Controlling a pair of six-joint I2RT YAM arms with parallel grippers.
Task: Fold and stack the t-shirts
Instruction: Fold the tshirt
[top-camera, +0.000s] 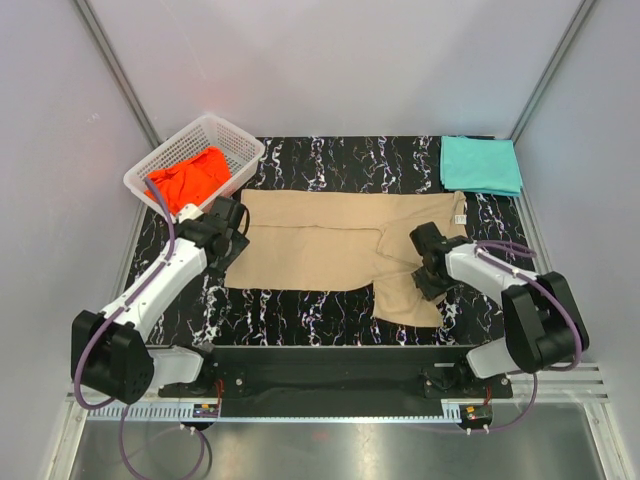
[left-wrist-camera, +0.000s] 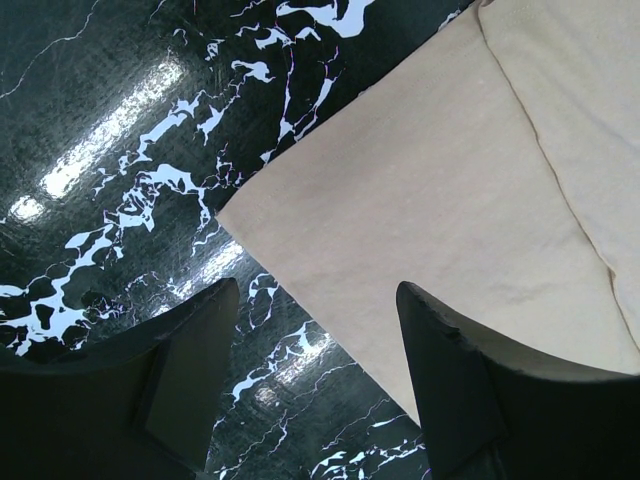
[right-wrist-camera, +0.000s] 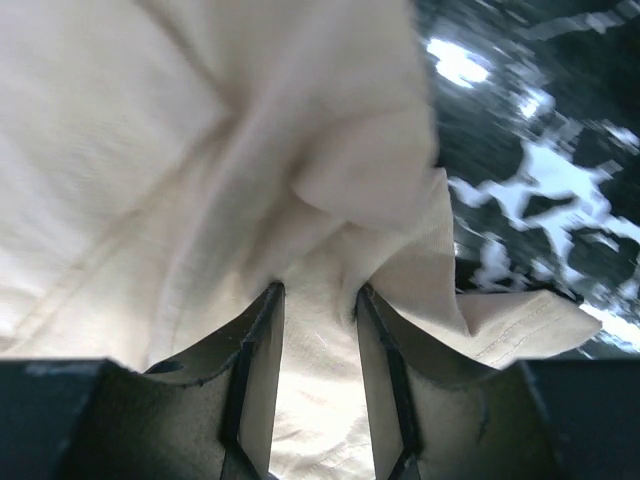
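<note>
Closest, the right gripper (right-wrist-camera: 318, 292) pinches a bunched fold of the tan garment (right-wrist-camera: 150, 150), which lies spread beside the basket (top-camera: 245, 152), while the left gripper (left-wrist-camera: 315, 290) hangs open over its basket-side corner; a one-sided pull may drag it crooked.

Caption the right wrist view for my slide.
Right gripper pinches a bunched fold of the tan garment on the table.

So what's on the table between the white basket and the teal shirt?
A tan garment: the top view shows it spread on the black marbled table between basket and teal shirt.
</note>
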